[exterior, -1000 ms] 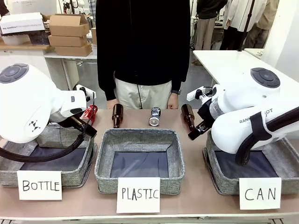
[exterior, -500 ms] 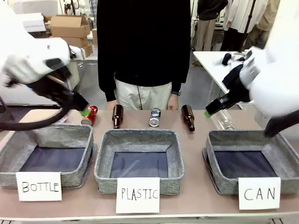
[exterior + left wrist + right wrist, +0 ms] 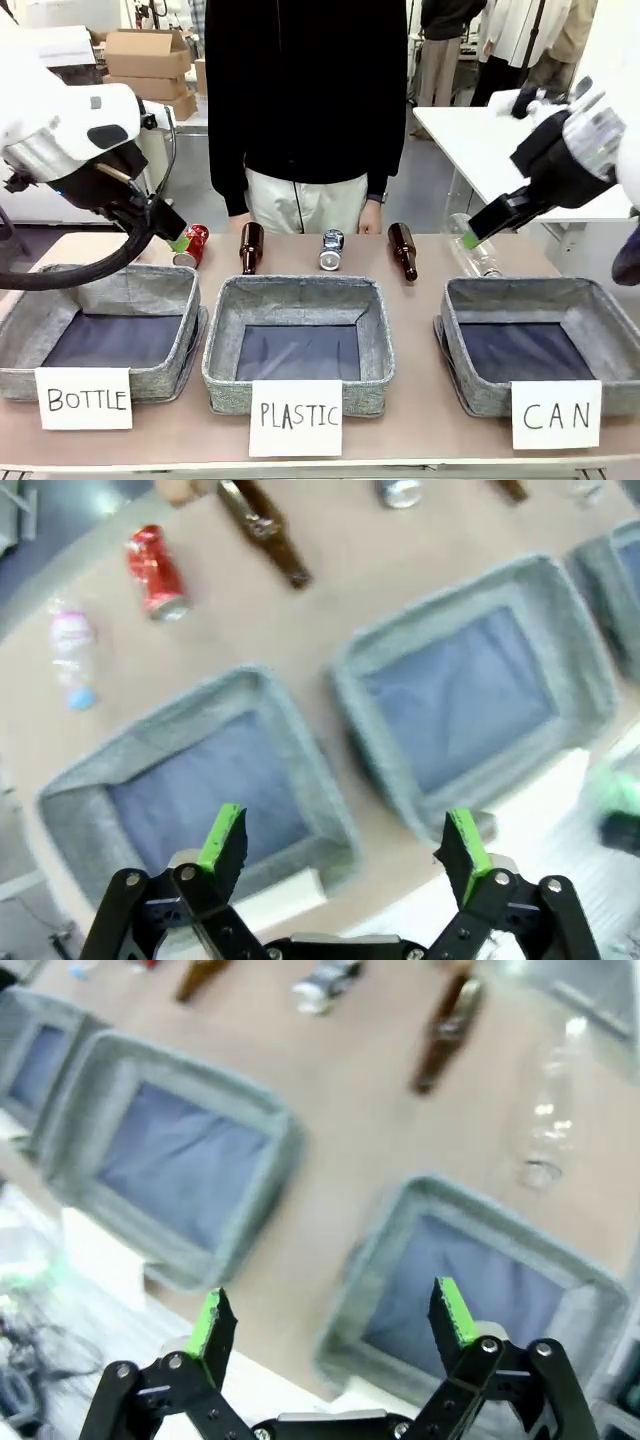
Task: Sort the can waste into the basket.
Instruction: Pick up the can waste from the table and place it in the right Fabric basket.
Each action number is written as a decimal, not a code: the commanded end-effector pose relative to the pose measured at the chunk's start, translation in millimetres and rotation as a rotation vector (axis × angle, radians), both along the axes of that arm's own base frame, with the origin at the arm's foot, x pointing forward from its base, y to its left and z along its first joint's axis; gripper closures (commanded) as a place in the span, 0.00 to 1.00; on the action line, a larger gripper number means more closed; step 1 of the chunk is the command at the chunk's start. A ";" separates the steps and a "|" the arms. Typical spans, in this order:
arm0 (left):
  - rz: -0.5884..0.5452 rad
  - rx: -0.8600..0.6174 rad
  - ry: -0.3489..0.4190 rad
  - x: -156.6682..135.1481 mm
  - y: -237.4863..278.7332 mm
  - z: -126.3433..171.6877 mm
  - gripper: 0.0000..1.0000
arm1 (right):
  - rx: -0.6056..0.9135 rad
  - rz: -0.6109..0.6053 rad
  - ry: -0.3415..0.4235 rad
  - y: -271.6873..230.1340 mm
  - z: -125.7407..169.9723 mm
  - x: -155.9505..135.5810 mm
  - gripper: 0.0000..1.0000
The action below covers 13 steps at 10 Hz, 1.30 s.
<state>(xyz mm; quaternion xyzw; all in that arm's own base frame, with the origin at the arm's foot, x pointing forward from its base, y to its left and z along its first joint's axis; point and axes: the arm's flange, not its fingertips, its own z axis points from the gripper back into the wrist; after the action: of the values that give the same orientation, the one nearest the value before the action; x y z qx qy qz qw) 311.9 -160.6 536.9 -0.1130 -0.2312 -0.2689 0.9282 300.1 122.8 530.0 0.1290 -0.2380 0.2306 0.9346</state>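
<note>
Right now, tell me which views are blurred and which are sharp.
Front view: sharp, the CAN sign reads cleanly. Left wrist view: motion blur smears the red can, though the left tool is crisp. Right wrist view: equally smeared table, right tool crisp.

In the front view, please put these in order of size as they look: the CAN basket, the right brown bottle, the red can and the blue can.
Largest: CAN basket.
Next: right brown bottle.
Smallest: red can and blue can; they look about alike, so I do not rank them.
</note>
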 end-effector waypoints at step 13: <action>-0.092 -1.226 0.321 7.1 192.1 -15.6 0.00 | 1.157 -0.152 0.520 -169.7 -6.7 11.0 0.00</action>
<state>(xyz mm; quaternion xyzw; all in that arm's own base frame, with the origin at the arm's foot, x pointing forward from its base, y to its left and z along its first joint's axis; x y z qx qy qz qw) 319.6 31.6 519.9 -0.6668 -0.1835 -0.0962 0.7159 308.4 -41.9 523.3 0.6326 -0.0933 -0.0507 0.7672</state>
